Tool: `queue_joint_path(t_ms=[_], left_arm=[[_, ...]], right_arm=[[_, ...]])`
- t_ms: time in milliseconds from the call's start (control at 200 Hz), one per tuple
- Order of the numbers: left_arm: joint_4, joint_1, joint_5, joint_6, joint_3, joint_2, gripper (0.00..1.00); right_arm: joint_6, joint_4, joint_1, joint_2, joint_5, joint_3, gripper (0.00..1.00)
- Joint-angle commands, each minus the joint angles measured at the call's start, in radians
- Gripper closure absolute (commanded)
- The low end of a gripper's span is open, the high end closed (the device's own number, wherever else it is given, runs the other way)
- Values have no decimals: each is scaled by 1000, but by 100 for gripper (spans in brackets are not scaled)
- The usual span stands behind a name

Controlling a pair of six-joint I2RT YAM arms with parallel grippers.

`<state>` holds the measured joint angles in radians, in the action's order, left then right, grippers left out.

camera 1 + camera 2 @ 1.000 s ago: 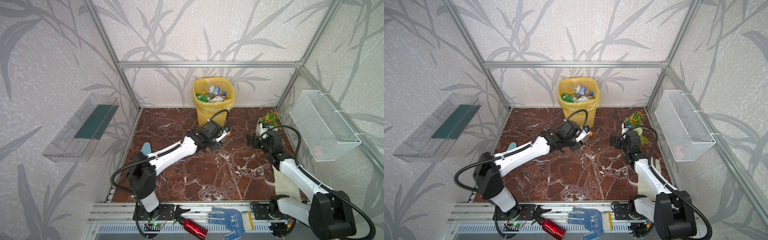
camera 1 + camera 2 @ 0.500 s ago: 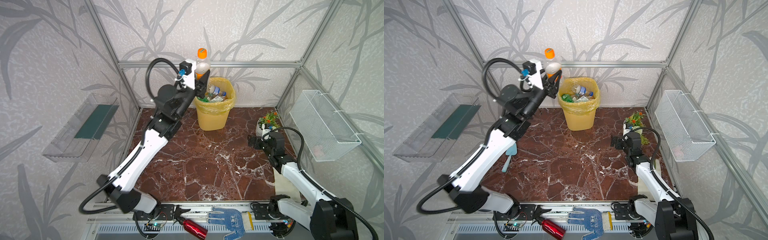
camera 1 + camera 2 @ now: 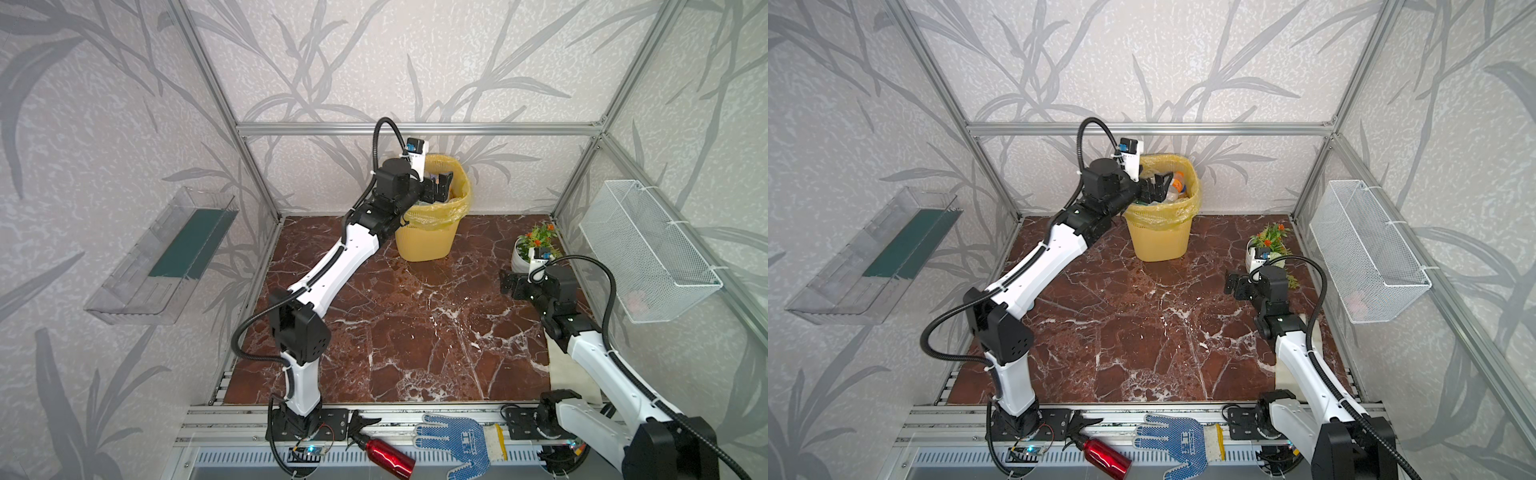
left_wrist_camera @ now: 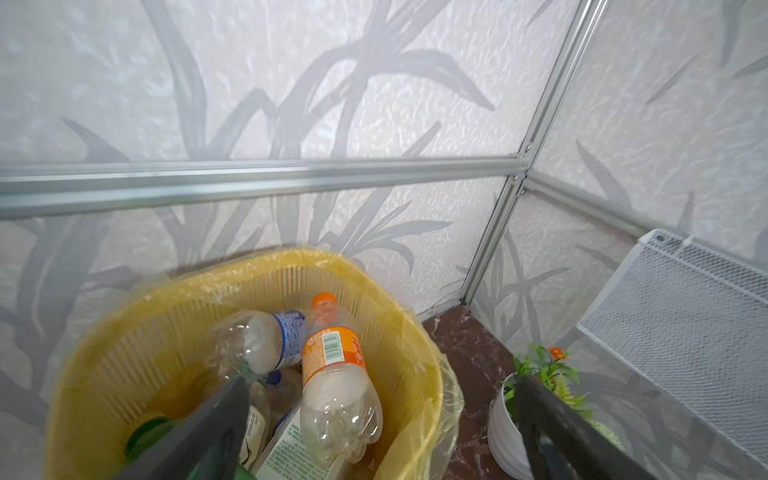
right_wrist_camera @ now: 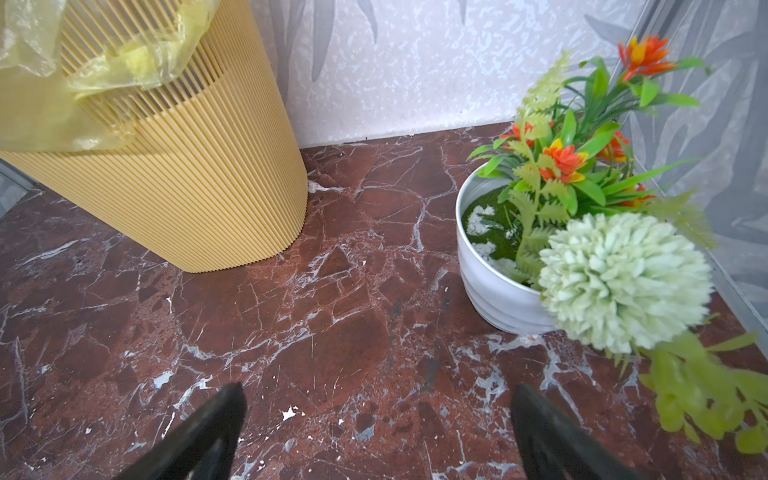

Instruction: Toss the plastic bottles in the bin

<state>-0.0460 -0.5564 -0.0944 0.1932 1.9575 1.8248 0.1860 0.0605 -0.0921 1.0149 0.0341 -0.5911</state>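
We see a dark red marble surface (image 3: 415,324) with white cracks. Around it are grey walls with a leaf pattern and silver bars. A clear tray (image 3: 166,257) hangs on one wall and a white wire basket (image 3: 648,249) on the other. A white flower pot (image 5: 498,291) stands near the right jaws, which are wide open and empty.

The yellow bin (image 3: 424,241) stands at the back wall, lined with a thin yellow bag. The plastic bottles (image 4: 266,345) lie piled inside it, mostly clear. An orange-capped bottle (image 4: 336,374) lies on top. The left jaws hang over the bin's mouth, wide open and empty.
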Motion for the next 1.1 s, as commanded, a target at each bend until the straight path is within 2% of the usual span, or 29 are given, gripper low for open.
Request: queue_joint_path(t_ms=[0, 150, 350, 530, 665, 845, 1095], left_arm=[[146, -2, 29, 15, -92, -112, 1], [199, -1, 61, -2, -227, -184, 1], [298, 1, 163, -49, -472, -283, 1], [330, 6, 317, -112, -697, -363, 1], [383, 24, 440, -134, -886, -431, 1], [420, 70, 572, -125, -1101, -511, 1], [463, 143, 691, -74, -1305, -546, 1]], right_arm=[[-17, 12, 5, 8, -39, 15, 0], [-63, 115, 5, 14, -83, 58, 0], [-163, 448, 5, 70, -80, 195, 0], [-217, 710, 5, 253, -32, 244, 0], [-248, 803, 5, 394, -21, 235, 1], [-254, 1107, 3, 596, -26, 293, 1], [-243, 972, 3, 576, -51, 240, 1]])
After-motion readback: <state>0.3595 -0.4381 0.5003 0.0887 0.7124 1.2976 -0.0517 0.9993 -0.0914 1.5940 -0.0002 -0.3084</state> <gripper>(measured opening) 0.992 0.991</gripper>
